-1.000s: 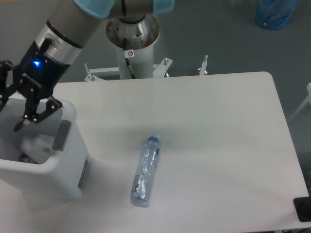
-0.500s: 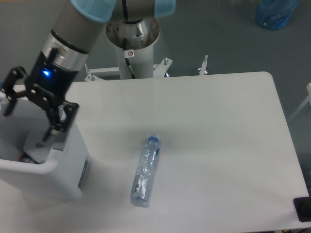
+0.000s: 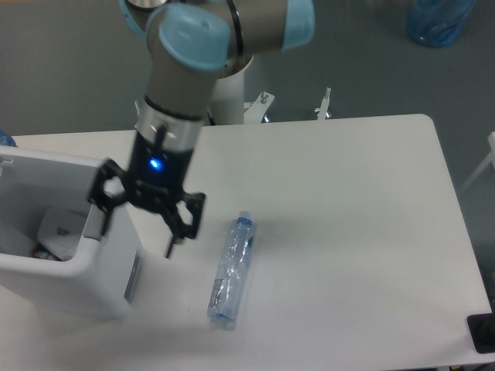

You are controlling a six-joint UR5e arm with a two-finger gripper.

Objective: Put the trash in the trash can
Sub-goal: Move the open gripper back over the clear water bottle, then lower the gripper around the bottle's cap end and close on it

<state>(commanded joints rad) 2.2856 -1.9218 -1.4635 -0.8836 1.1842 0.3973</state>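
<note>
At the far left stands the trash can [image 3: 46, 267], a white bin on the table [image 3: 348, 201], with a grey handle tab on the wall that faces the tool. Inside it, low down, something pale and flat lies against the bottom; it may be the small plastic packet, but I cannot tell for sure.

Just right of the bin's rim hangs the tool [image 3: 139, 226], pointing down, its two black fingers spread wide apart with nothing between them. One finger sits close over the bin's near wall, the other over bare table.

Further right, near but clear of the tool, lies the bottle [image 3: 231, 269], whole, on its side on the table. From the tool it lies to the right and a little toward the camera. Its long axis runs almost straight away from the camera, leaning slightly rightward at the far end; the bluish cap points away from the camera, the base toward the near table edge.

The next move likely calls for a shift right and a finger line set across that axis, so the fingers close on the bottle's narrow width.
</note>
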